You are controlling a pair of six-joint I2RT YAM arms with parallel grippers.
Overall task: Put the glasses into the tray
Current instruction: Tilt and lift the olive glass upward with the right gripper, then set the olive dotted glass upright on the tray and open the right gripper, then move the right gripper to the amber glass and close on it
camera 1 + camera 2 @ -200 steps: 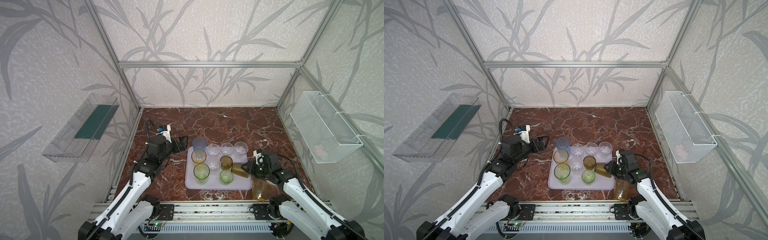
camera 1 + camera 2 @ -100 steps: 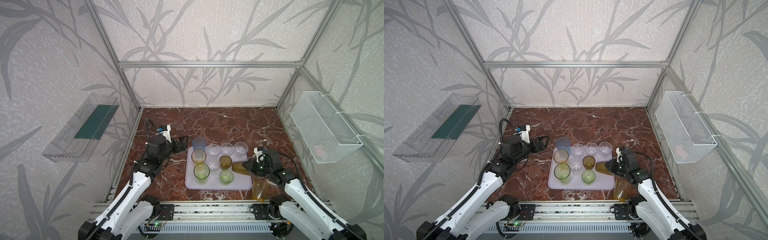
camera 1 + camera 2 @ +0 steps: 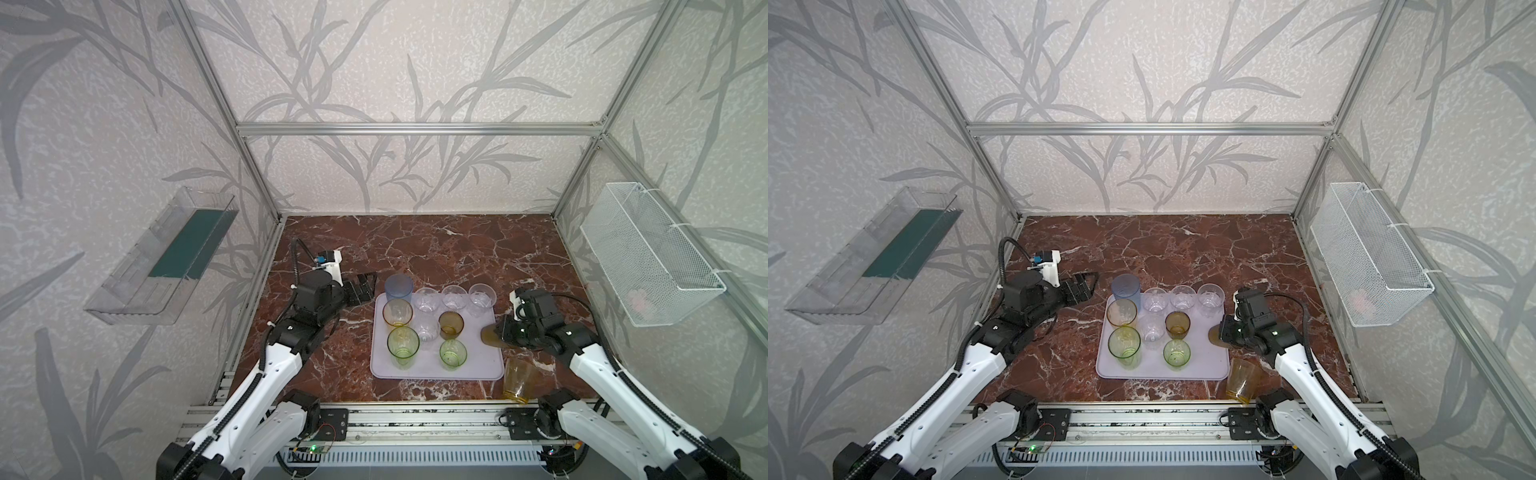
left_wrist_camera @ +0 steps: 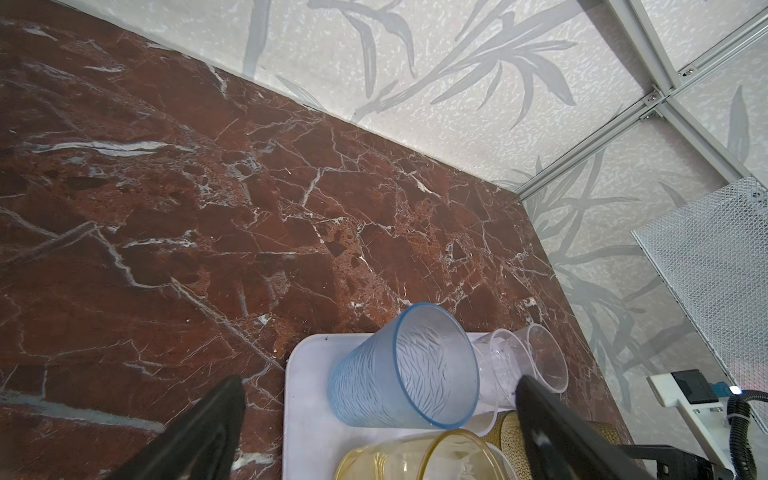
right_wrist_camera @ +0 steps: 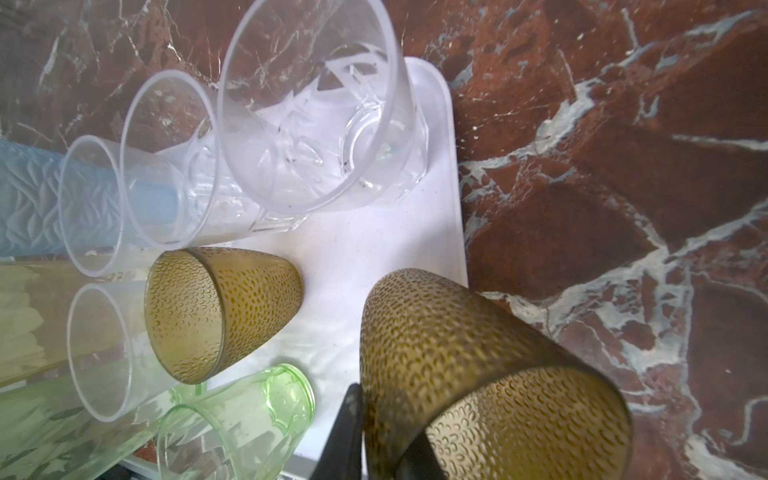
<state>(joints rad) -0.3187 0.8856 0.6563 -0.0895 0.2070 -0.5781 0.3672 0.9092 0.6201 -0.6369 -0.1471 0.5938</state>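
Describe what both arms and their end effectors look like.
The left arm and right arm have glossy white shells with black joints. A black ribbed cable hose loops over each wrist, beside a white camera bracket with a blue connector. The left end effector and right end effector are black, with flat tapering fingers.
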